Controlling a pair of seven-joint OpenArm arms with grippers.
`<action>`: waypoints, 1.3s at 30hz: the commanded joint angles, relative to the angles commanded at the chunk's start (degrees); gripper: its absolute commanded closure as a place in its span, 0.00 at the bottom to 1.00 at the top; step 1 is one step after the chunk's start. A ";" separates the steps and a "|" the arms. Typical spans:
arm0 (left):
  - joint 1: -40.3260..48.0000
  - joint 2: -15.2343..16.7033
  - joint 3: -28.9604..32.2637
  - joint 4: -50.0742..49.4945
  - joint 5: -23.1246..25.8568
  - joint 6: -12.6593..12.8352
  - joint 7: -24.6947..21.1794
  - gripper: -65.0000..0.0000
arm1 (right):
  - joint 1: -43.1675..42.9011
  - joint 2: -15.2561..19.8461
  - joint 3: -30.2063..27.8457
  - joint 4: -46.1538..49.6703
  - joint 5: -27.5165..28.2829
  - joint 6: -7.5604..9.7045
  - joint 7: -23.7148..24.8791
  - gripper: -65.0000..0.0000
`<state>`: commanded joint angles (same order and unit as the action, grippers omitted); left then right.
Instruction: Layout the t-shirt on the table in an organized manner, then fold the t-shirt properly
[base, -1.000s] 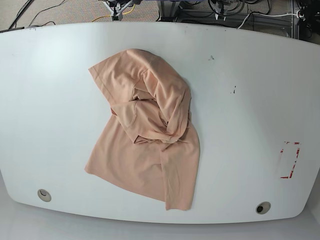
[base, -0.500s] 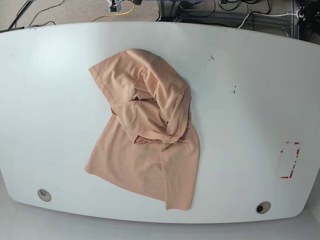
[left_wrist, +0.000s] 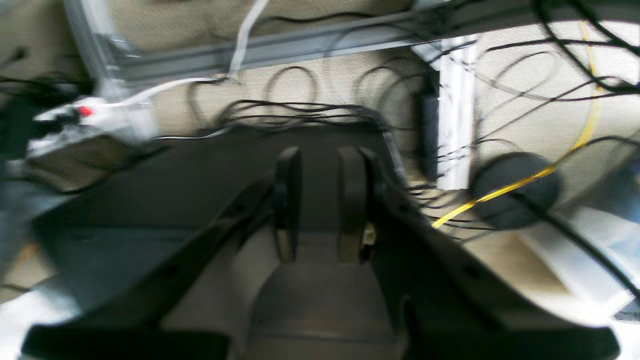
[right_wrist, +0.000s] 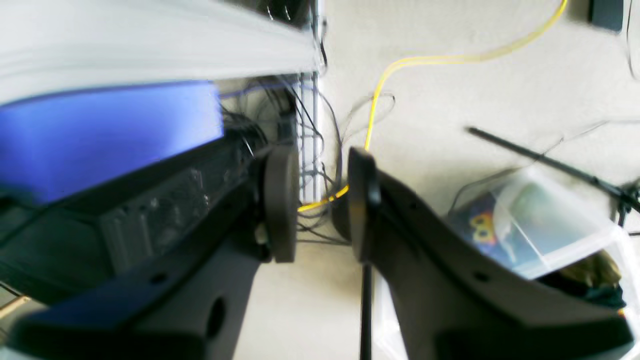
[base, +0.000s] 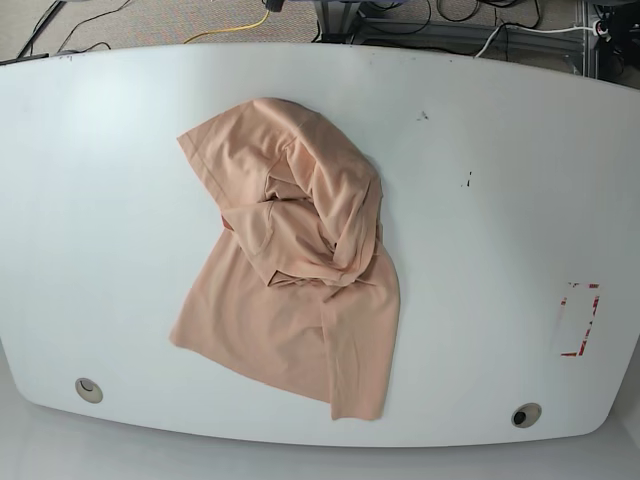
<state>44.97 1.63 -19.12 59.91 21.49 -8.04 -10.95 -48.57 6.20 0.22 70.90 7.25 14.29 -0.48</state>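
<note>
The peach t-shirt (base: 300, 270) lies crumpled on the white table (base: 500, 200), left of centre, with its upper part folded over itself and a hem reaching toward the front edge. Neither arm appears in the base view. My left gripper (left_wrist: 320, 160) shows in the blurred left wrist view, pointing at floor cables, with a narrow gap between its fingers and nothing in it. In the right wrist view my right gripper (right_wrist: 320, 160) also has a small gap and holds nothing, over the carpet beside the table. Both are away from the t-shirt.
A red-tape rectangle (base: 578, 320) marks the table's right side. Grommet holes sit near the front left (base: 88, 390) and front right (base: 525, 415). Cables and metal frames lie behind the table. A clear plastic bin (right_wrist: 550, 225) stands on the floor.
A bit of robot hardware at the top edge of the base view has slipped out of sight. The t-shirt has not moved.
</note>
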 joint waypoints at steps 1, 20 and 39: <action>1.49 0.00 0.00 2.29 -0.35 0.00 0.00 0.83 | -1.14 0.09 0.09 1.76 0.00 0.00 0.00 0.76; 19.96 -0.18 0.18 31.21 -14.51 -0.18 0.09 0.83 | -18.11 0.00 5.27 28.48 -0.26 0.44 -0.09 0.76; 22.95 -0.44 0.09 48.35 -17.67 -0.18 -0.09 0.83 | -22.15 -0.44 5.01 42.73 -0.09 0.09 0.00 0.76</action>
<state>67.91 1.19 -19.03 108.26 3.82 -8.22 -11.03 -70.73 5.76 5.23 113.63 7.16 14.37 -0.48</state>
